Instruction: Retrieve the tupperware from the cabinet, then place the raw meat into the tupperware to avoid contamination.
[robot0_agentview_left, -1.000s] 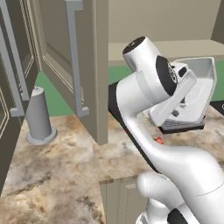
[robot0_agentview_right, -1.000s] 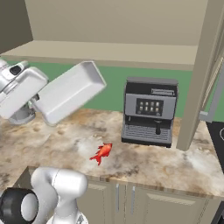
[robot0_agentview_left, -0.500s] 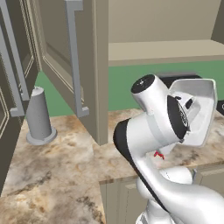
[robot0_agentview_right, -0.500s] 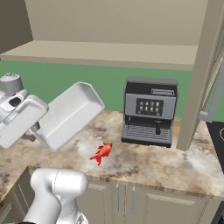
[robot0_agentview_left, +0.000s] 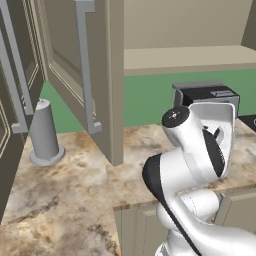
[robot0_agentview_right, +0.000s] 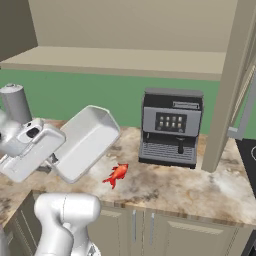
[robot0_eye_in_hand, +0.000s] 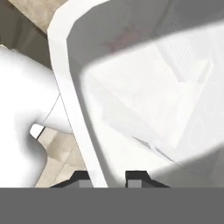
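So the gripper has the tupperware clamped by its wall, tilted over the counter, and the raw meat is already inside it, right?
Not quite. The gripper does clamp the tupperware by its wall, tilted above the counter, but the raw meat is not inside: the right base view shows it lying on the counter beside the box, left of the coffee machine.

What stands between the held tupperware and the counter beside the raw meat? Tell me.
Nothing visible. The gripper holds the tupperware tilted just above bare counter, left of the raw meat; the coffee machine stands off right.
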